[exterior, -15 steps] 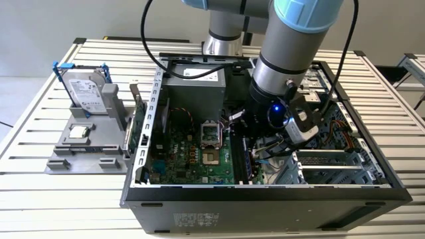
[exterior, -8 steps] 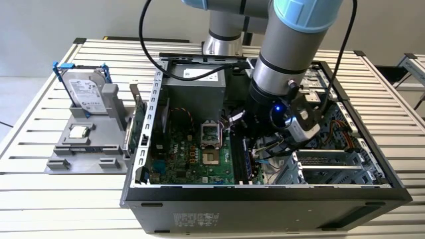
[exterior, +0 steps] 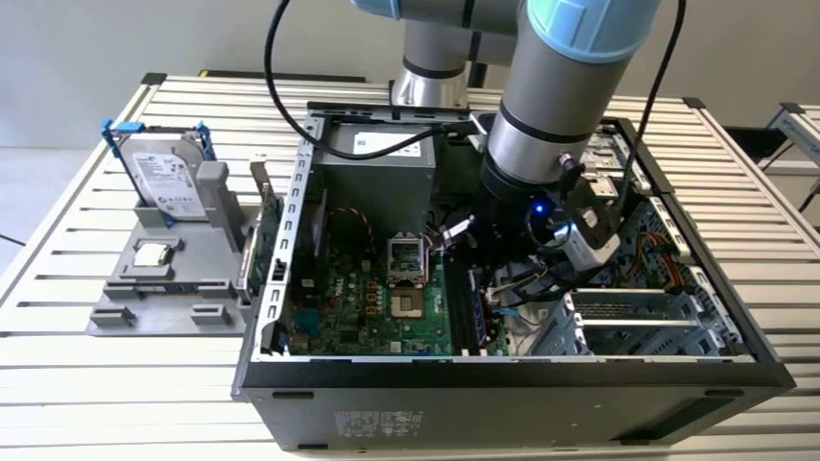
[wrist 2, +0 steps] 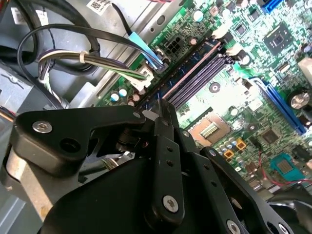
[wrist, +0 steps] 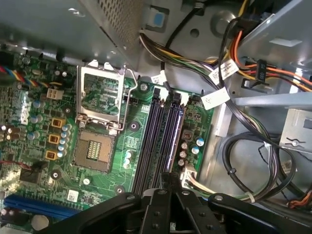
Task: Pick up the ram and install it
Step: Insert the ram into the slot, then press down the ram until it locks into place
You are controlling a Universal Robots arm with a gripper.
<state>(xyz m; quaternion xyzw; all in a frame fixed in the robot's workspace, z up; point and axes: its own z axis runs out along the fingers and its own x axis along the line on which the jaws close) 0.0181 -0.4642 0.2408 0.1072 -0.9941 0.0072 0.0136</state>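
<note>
Black gripper [wrist: 168, 187] links crowd the bottom of the first wrist view, fingers drawn together on nothing, at the end of the ram [wrist: 169, 146], which already stands in its memory slot [wrist: 158, 139]. In the second wrist view the gripper's tip [wrist 2: 158, 109] sits at the near end of those slots [wrist 2: 195, 75]. Beside them lies the open processor socket [wrist: 100, 114]. At centre right of the exterior view the arm [exterior: 558, 125] reaches into the case [exterior: 513, 370]. My judgement: picked up, aligned and in its slot.
</note>
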